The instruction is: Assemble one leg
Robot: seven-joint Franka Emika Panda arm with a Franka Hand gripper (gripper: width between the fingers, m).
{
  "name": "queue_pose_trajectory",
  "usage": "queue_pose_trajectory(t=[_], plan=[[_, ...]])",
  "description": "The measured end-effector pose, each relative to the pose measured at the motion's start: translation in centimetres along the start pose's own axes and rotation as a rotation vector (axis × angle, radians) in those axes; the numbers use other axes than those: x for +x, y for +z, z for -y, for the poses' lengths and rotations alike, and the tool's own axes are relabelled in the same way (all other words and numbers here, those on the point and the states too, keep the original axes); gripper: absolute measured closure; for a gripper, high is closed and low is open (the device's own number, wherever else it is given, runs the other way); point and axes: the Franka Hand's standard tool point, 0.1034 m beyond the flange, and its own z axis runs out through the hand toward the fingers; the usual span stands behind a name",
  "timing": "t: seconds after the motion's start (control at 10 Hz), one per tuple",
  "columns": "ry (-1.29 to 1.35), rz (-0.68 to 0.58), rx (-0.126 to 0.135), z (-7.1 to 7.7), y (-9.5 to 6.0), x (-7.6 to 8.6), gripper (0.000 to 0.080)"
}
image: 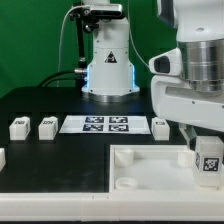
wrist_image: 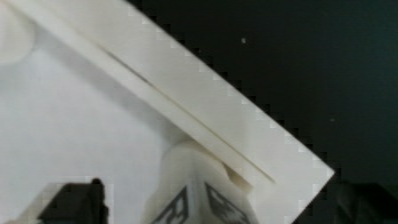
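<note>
Leg (image: 208,160) upright on panel (image: 140,165), hand (image: 204,146) open

Arm lowered at the exterior view's right — gripper (image: 206,152) open.

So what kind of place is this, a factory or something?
More likely a robotics lab or test bench than a factory: a green backdrop behind a black table, a marker board of printed tags fixed on it, and small tagged furniture parts such as a leg laid out.
</note>
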Motion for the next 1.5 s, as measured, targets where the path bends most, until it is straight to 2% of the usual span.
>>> queue_pose_trajectory(t=[0.1,0.2,0.3,0.5,0.7,0.9,1.0,1.1,1.3,1.5], plan=[[-0.104,-0.001,-0.001,0.0,0.0,0.0,0.015],[-0.284,-0.019,-0.035,-0.2,-0.2,0.2,0.015],[-0.439,-0.039,-0.058,-0.2,-0.5,0.5,0.015],[-0.7,-0.043,-0.074,-0.3,-0.6,0.9,0.015],[-0.783,-0.042,-0.074,-0.4,-0.6,1.0,0.015],[-0.734,-0.042,-0.071,-0.4,-0.6,1.0,0.0412],[-0.639,-0.042,-0.065,-0.4,-0.5,0.9,0.0412],[-0.521,-0.045,-0.062,-0.4,-0.5,0.9,0.0504],[-0.318,-0.047,-0.053,-0.4,-0.5,0.9,0.0504],[0.115,-0.038,-0.004,-0.3,-0.5,1.1,0.0504]])
